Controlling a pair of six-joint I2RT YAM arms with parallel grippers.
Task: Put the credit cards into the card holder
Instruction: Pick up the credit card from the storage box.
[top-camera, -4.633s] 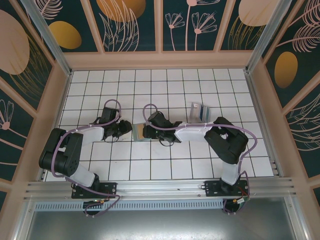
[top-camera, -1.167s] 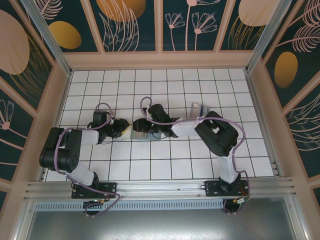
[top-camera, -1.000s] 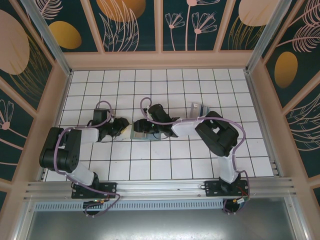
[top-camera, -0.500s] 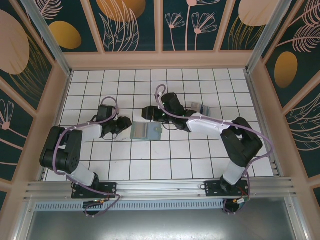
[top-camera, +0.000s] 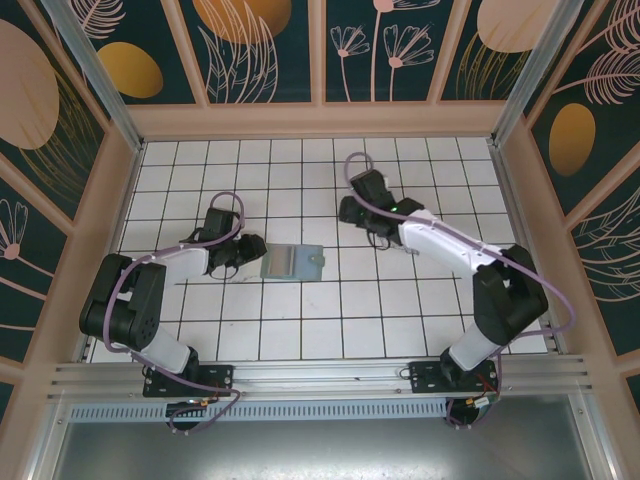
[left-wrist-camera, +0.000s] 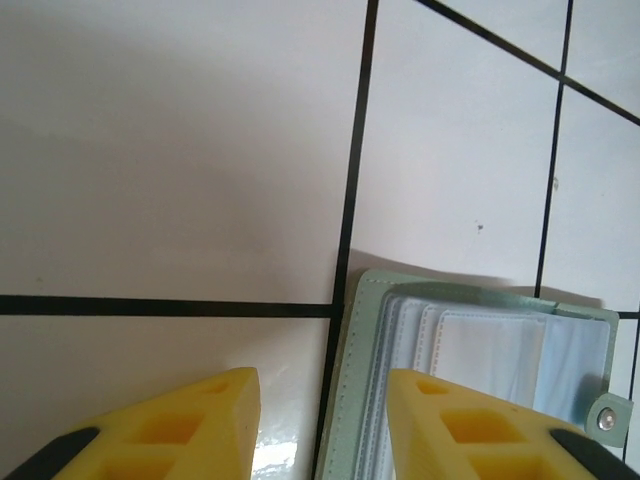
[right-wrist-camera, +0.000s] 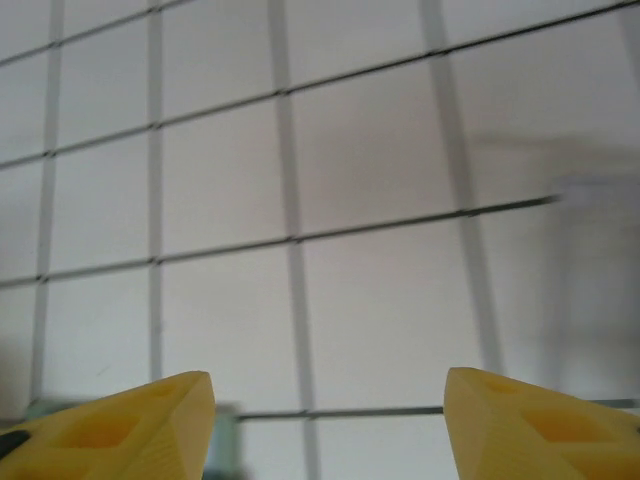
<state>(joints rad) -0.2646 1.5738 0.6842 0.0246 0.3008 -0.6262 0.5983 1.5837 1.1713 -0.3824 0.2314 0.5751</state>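
Card holder (top-camera: 292, 262) flat on tiles, mid frame, sleeves showing, long axis left-right. Left gripper (top-camera: 243, 256) just beside its left short edge, fingers spread, empty, so nearer arm. Right gripper (top-camera: 348, 212) apart to upper right, fingers wide, empty.

Card holder (left-wrist-camera: 470, 375): sage-green cover, matt, leather-like, seamed rim; inner sleeves (left-wrist-camera: 490, 350) of clear plastic, faintly glossy; snap stud (left-wrist-camera: 603, 421) midway along its right short edge, shiny metal. Floor tiles (left-wrist-camera: 180, 150) beside it: white, smooth, glossy. Left gripper (left-wrist-camera: 320, 385) fingers (left-wrist-camera: 170, 430) over its edge: yellow matt plastic.
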